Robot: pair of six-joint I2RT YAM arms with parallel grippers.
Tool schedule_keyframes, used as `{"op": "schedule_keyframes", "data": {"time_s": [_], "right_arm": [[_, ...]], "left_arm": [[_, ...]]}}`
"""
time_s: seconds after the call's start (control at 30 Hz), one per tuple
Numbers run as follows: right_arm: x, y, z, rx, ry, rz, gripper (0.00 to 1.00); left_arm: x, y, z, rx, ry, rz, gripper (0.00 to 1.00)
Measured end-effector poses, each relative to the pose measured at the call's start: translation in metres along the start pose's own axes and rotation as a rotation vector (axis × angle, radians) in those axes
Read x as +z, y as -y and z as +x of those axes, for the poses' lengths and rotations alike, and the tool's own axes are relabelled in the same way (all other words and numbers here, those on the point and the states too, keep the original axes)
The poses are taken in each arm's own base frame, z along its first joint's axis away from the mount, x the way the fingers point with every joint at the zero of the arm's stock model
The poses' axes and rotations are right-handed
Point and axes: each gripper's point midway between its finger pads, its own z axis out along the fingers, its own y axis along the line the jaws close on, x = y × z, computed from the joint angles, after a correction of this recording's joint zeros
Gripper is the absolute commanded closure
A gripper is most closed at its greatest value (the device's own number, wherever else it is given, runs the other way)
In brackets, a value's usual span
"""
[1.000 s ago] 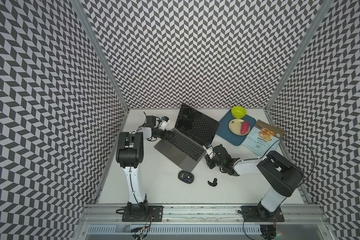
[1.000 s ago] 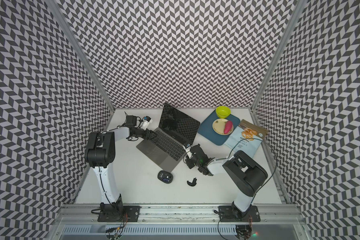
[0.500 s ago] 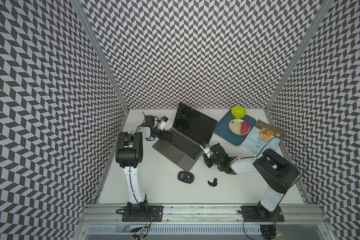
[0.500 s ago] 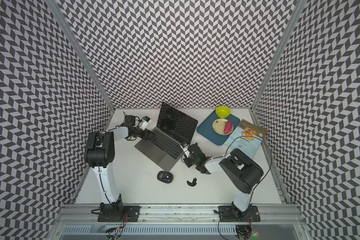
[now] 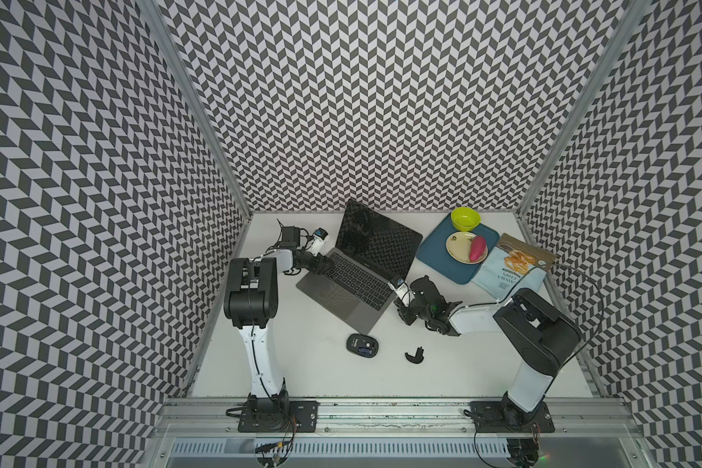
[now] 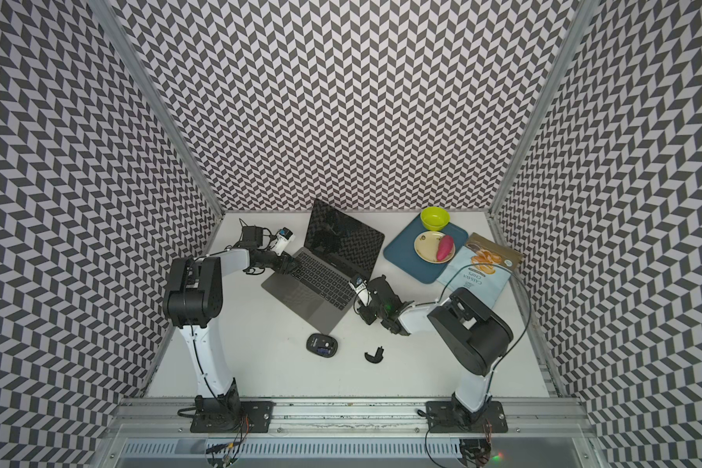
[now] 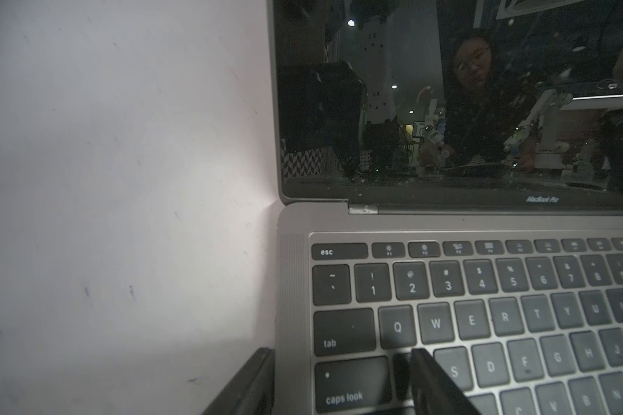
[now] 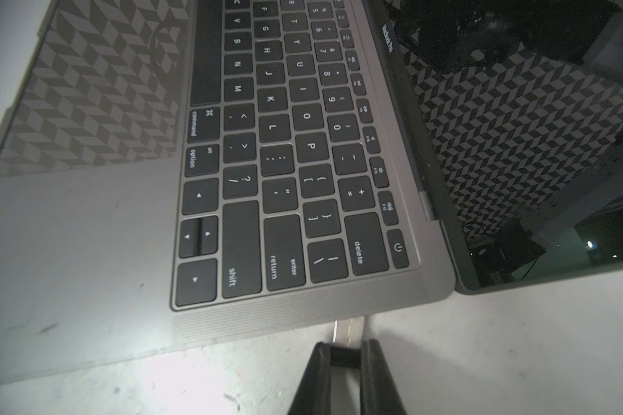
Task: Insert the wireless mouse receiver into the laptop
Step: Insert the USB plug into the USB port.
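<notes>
Here's the danger spot. The right gripper (image 8: 345, 354) has its jaws pinched on the wireless mouse receiver (image 8: 349, 334), holding it only by the little dark cap. The silver plug sticks out ahead, right up against the side edge of the laptop (image 8: 87, 222), below the backslash and delete keys. Whether the tip has found a port or is just butting the metal, I can't tell; the deck's lip hides the side face.

So what could go wrong? With a grip that small, a plug arriving slightly high, low or skewed would likely catch on the casing and swivel between the fingertips (image 8: 319, 363) — or pop out altogether. Push hard while misaligned and the whole laptop may skate across the table (image 5: 300, 364) instead of taking the plug.

That's where the other arm matters. On the far side, the left gripper (image 7: 340, 354) stands with jaws apart, astride the laptop's left edge: one finger down beside the casing, the other over the keyboard by caps lock. Whether it presses on anything, I can't say. If it isn't braced, nothing resists the shove.

The mouse (image 5: 361, 345) and its cover piece (image 5: 415, 355) lie well clear, nearer the front of the table.
</notes>
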Motion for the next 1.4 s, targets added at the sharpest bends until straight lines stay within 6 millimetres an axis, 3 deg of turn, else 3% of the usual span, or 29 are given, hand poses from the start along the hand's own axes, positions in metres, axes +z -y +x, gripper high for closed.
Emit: {"op": "schedule_keyframes", "data": {"time_s": [0.6,1.0,1.27,1.4], "right_arm": [[0.013,0.011,-0.014,-0.123,-0.016,-0.022,0.86],[0.018,0.003,-0.019,-0.236,-0.026,-0.097,0.87],[0.028,0.004,-0.028,-0.214,-0.016,-0.098,0.89],[0.037,0.000,-0.037,-0.212,0.012,-0.097,0.89]], "left_arm": [[-0.011,-0.015,0.006,0.017,-0.017,-0.112,0.41],[-0.025,-0.020,0.013,0.030,-0.039,-0.201,0.40],[-0.031,-0.026,0.011,-0.029,-0.022,-0.224,0.24],[-0.032,-0.015,0.005,-0.090,0.017,-0.148,0.20]]}}
